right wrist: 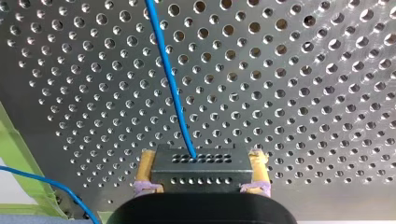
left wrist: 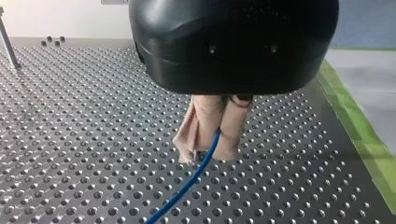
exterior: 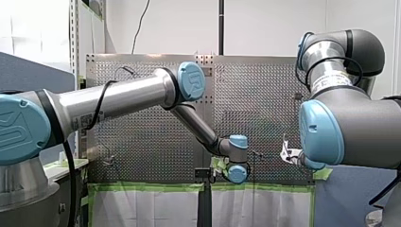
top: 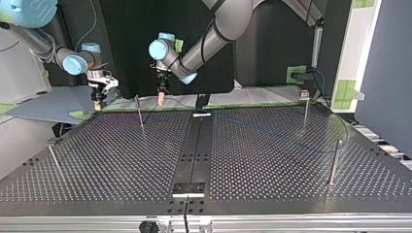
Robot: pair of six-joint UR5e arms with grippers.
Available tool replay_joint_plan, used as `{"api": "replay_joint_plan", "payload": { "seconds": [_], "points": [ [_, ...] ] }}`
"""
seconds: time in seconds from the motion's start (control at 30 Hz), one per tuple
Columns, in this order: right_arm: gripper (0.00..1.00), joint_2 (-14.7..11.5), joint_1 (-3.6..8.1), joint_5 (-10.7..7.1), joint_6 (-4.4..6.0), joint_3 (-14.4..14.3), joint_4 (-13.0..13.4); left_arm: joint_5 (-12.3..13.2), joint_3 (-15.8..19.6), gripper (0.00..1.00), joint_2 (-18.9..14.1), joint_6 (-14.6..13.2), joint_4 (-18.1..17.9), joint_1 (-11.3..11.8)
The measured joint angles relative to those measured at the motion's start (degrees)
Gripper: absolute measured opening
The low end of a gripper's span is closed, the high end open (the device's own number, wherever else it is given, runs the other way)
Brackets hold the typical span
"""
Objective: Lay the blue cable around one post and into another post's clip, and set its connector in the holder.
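Blue cable (left wrist: 187,186) held at two spots.
My left end effector (left wrist: 212,140) pinches it between its pads (left wrist: 233,130); my right end effector (right wrist: 203,157) squeezes the connector (right wrist: 201,173) between its yellow pads (right wrist: 258,164).

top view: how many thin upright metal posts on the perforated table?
4 thin metal posts, by the top view: far left, far right, near right, near left. More could be hidden behind the arms.
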State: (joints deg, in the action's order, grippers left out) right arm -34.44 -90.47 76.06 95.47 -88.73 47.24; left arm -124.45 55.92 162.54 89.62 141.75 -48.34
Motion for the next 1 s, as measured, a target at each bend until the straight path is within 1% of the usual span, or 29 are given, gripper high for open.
{"api": "replay_joint_plan", "payload": {
  "seconds": [0.03, 0.07, 0.1, 0.13, 0.2, 0.23, 0.27, 0.3, 0.43, 0.53, 0.63, 0.77, 0.93, 1.0],
  "points": [
    [0.0, 0.0, -0.03, 0.0, 0.0, 0.0, 0.0, 0.0, 0.0, 0.2, 0.0, 0.0, 0.0, 0.0],
    [0.0, 0.1, -0.07, -0.03, 0.0, 0.0, 0.0, 0.1, 0.0, 0.3, 0.0, 0.0, 0.0, 0.0],
    [0.0, 0.1, -0.09, -0.05, 0.03, 0.0, -0.1, 0.1, -0.1, 0.51, 0.0, 0.1, 0.1, 0.0],
    [0.0, 0.1, -0.1, -0.06, 0.06, 0.0, -0.1, 0.1, -0.1, 0.51, 0.0, 0.2, 0.1, 0.0],
    [0.0, 0.2, -0.16, -0.11, 0.15, 0.0, -0.1, 0.1, -0.1, 0.82, 0.0, 0.6, 0.2, -0.1],
    [0.0, 0.2, -0.19, -0.13, 0.18, 0.0, -0.1, 0.1, -0.1, 0.82, 0.0, 0.9, 0.2, -0.1],
    [0.0, 0.2, -0.22, -0.16, 0.21, 0.0, -0.1, 0.1, -0.1, 0.89, 0.0, 1.2, 0.3, -0.2],
    [0.0, 0.2, -0.24, -0.19, 0.23, 0.0, -0.1, 0.1, 0.0, 1.0, 0.0, 1.5, 0.4, -0.2],
    [0.0, 0.3, -0.27, -0.33, 0.34, 0.0, -0.2, 0.2, 0.4, 1.0, -0.1, 2.8, 0.6, -0.5],
    [0.0, 0.4, -0.27, -0.36, 0.4, 0.0, -0.2, 0.6, 0.6, 1.0, -0.2, 2.9, 0.7, -0.7],
    [0.0, 0.5, -0.27, -0.38, 0.43, 0.0, -0.2, 1.6, 0.8, 1.0, -0.6, 2.4, 1.1, -0.9],
    [0.0, 0.6, -0.28, -0.47, 0.66, 0.0, -0.2, 3.2, 2.1, 1.0, -1.9, 1.5, 1.2, -1.1],
    [0.0, 0.8, -0.29, -0.54, 0.87, 0.0, -0.5, 5.1, 4.4, 1.0, -4.2, -0.7, 0.4, -1.4],
    [0.0, 0.8, -0.3, -0.55, 0.93, 0.0, -0.6, 5.3, 5.4, 1.0, -5.2, -1.5, 0.5, -1.5]
  ]
}}
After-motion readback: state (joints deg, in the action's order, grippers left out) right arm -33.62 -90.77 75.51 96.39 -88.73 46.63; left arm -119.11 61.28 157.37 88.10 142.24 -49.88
